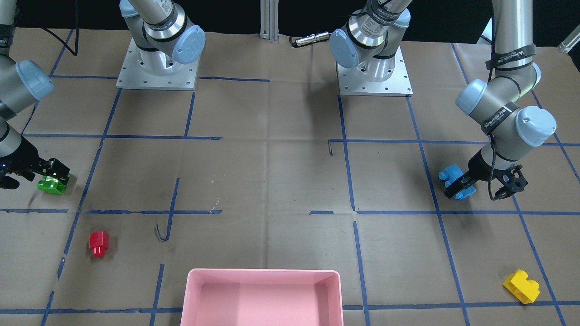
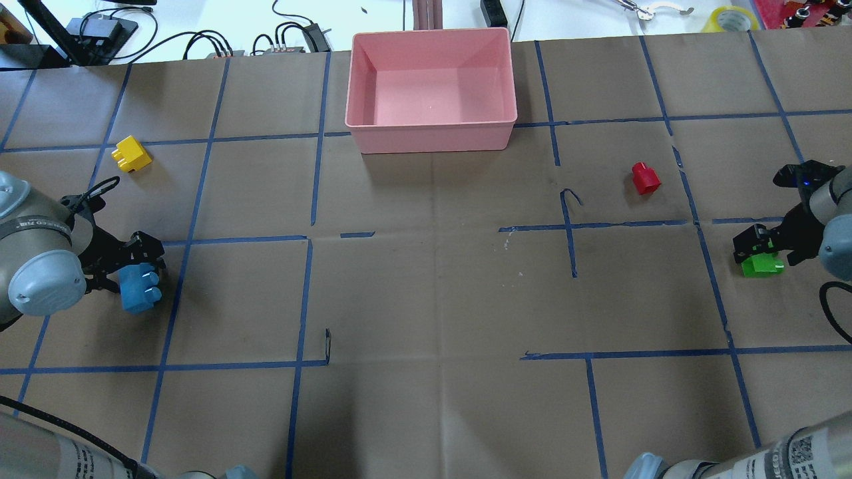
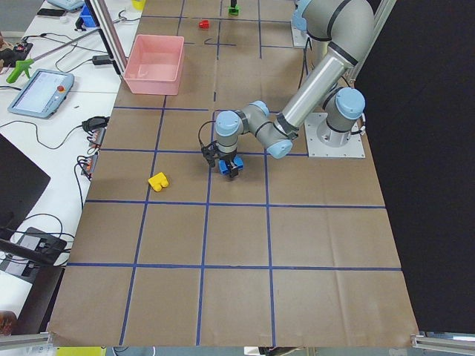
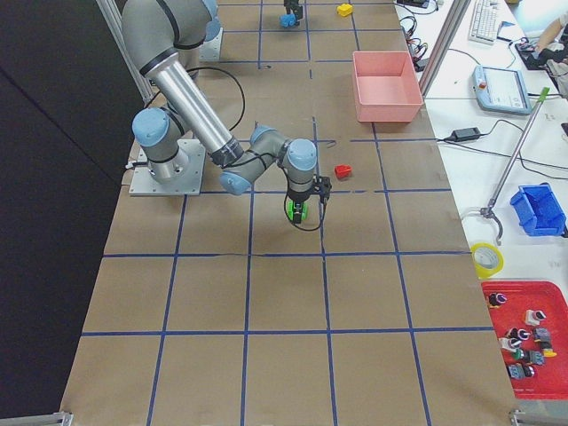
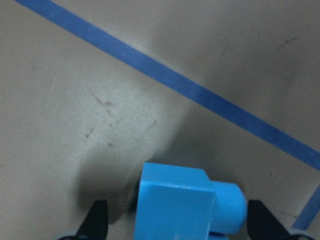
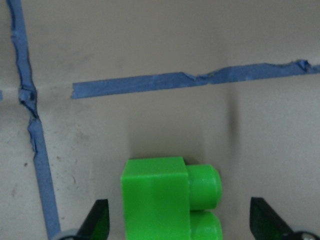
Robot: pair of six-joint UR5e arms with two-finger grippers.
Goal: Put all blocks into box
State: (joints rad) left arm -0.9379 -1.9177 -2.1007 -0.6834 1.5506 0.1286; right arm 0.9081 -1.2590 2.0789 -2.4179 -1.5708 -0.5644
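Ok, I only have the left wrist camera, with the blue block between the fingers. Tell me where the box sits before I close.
Observer: The box sits at the middle of the table's far edge, well away from the left gripper.
Operator: Give me the nearest loose block.
Observer: The yellow block lies on the left arm's side, farther out from the robot than the blue block.
Operator: Now report the right arm.
Observer: The right gripper is open, with a finger on either side of the green block.
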